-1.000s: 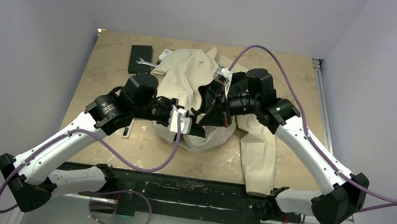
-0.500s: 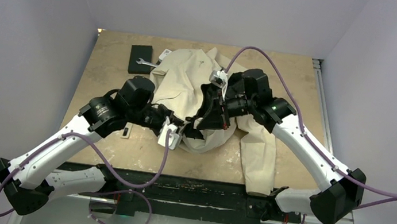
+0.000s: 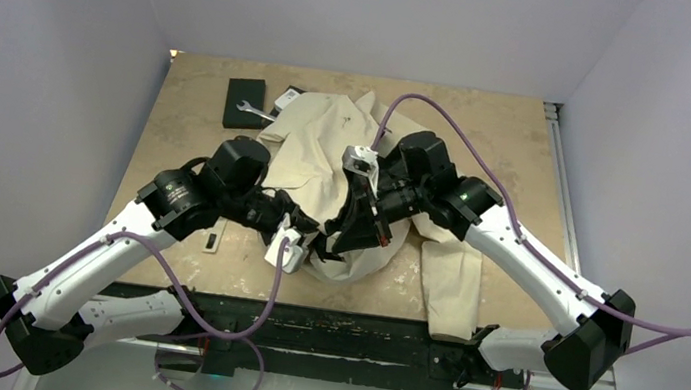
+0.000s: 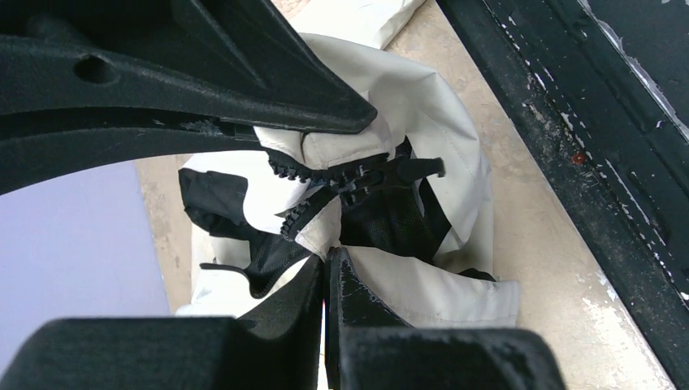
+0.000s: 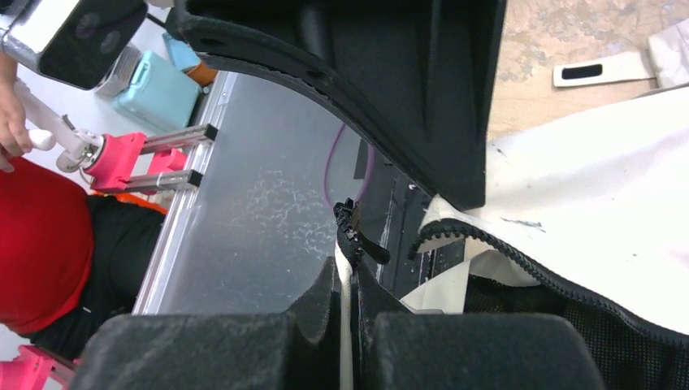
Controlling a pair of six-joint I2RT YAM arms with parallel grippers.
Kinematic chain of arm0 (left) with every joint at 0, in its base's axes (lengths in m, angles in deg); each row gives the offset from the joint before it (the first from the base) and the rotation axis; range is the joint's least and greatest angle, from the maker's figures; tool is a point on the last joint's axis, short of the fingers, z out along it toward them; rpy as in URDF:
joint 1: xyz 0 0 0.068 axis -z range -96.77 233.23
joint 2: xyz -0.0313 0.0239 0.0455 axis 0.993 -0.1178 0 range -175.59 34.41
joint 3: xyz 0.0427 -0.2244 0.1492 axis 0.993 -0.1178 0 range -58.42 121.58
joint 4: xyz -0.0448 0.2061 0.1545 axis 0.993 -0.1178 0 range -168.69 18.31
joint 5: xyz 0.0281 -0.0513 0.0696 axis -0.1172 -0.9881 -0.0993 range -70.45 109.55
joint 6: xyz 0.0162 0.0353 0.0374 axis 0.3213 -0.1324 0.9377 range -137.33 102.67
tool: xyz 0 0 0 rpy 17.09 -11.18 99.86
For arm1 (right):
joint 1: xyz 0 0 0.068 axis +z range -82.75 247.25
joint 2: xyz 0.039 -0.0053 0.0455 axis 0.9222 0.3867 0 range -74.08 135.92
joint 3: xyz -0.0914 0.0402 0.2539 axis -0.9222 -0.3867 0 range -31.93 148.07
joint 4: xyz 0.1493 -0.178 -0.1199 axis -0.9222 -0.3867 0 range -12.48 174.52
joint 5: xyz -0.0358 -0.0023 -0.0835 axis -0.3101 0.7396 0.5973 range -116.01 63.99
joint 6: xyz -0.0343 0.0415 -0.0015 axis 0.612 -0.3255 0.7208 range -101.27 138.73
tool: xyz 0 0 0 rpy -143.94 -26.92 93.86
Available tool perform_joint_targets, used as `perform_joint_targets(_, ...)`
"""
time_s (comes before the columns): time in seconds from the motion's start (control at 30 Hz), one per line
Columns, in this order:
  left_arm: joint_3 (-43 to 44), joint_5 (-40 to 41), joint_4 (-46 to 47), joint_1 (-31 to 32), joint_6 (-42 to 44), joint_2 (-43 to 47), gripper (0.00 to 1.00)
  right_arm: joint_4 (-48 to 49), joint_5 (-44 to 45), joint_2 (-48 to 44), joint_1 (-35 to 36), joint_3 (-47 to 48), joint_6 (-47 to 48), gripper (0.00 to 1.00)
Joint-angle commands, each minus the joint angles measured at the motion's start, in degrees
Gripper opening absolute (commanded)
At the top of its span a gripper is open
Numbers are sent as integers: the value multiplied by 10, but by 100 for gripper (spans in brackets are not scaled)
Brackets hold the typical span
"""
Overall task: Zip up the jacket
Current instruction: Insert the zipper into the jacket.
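A black box (image 3: 245,101) sits far left on the surface (image 3: 182,138). The left claw (image 3: 308,242) is clenched on a fold of the jacket (image 3: 320,141). The jacket lies bunched mid-surface with its zipper (image 4: 329,175) undone. The right claw (image 3: 364,230) is clamped on the jacket's zipper edge. Farther right, a sleeve (image 3: 451,280) reaches the surface's near edge.

Left arm (image 3: 96,261) and right arm (image 3: 538,271) are both white shells with chunky black round joints, loopy purple cables (image 3: 430,99), tiny green light (image 3: 464,194) on the right.
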Motion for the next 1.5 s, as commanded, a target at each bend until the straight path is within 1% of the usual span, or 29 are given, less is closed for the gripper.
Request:
perform_joint_targets(0.0, 20, -29, -2, 3, 20, 14, 0, -20, 30, -9, 1, 20, 6, 0)
perform_joint_targets(0.13, 19, -8, 15, 3, 26, 27, 0, -26, 58, -25, 0, -1, 0, 0)
perform_joint_targets(0.27, 26, -3, 9, 3, 67, 38, 0, -22, 68, -34, -9, -10, -5, 0)
perform_joint_targets(0.43, 17, -11, -10, 3, 116, 44, 0, -28, 65, -27, -11, 4, 5, 0)
perform_joint_targets(0.6, 11, -7, -1, 3, 114, 42, 0, -27, 46, -25, -11, 7, 8, 0)
perform_joint_targets(0.83, 3, -4, 9, 3, 109, 39, 0, -26, 47, -24, -11, 14, 15, 0)
perform_joint_targets(0.93, 3, -3, 9, 3, 105, 39, 0, -30, 31, -24, -11, 17, 14, 0)
perform_joint_targets(1.47, -2, 10, 19, 5, 103, 32, 0, -28, 34, -24, -11, 33, 8, 0)
